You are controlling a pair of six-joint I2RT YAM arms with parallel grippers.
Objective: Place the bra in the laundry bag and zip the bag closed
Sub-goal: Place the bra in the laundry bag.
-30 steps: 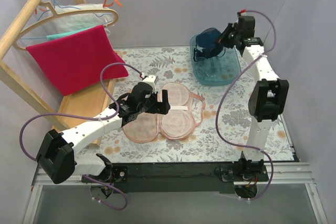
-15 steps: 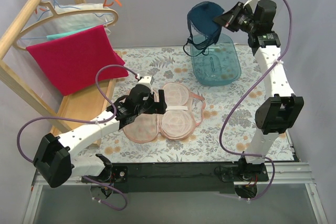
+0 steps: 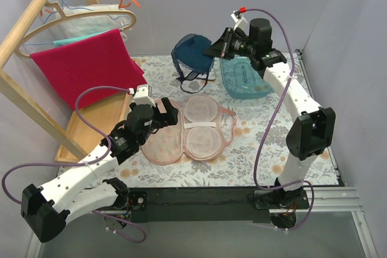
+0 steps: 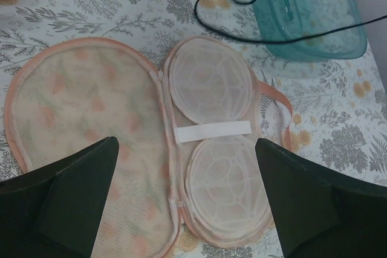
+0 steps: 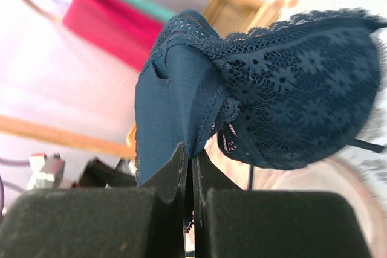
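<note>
Bra (image 3: 192,52) hung in the air while the laundry bag (image 3: 202,140) lay unzipped.
A red towel (image 3: 84,70) hung on the wooden rack at far left, and the floral table carried the laundry bag spread in 2 halves at centre, and a teal tub (image 3: 245,80) behind it. The right gripper (image 5: 190,158) pinched the bra's fabric tight, above the table's far edge beside the tub. The left gripper (image 4: 185,143) hovered spread wide over the bag, holding nothing.
</note>
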